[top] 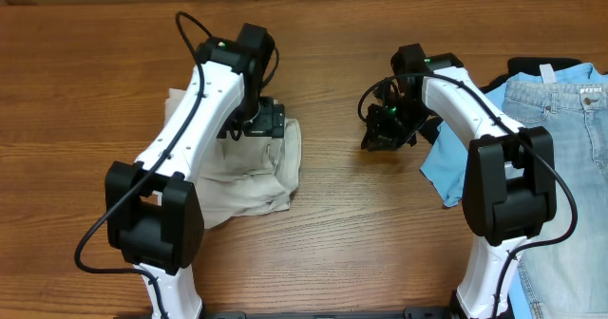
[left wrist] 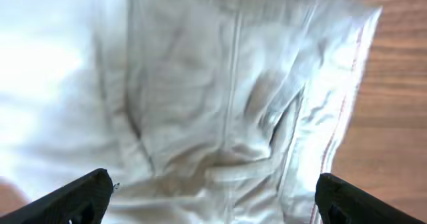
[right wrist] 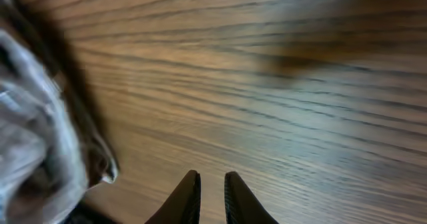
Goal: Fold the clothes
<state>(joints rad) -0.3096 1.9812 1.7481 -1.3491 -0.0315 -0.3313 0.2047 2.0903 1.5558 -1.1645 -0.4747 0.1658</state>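
Overhead: shorts (top: 283, 162) bunched in rough fold, not neat; more folds prob needed. L claw (left wrist: 212, 192) wide, empty, over shorts. R claw (right wrist: 212, 196) narrow, empty, over table (right wrist: 300, 84).

We note a brown wood-grain counter (top: 342, 215). Lying on it: crumpled light beige cotton shorts (top: 271, 172) at left; light blue denim jeans (top: 570, 129) and sky-blue shirt (top: 439, 167), touching, at right.
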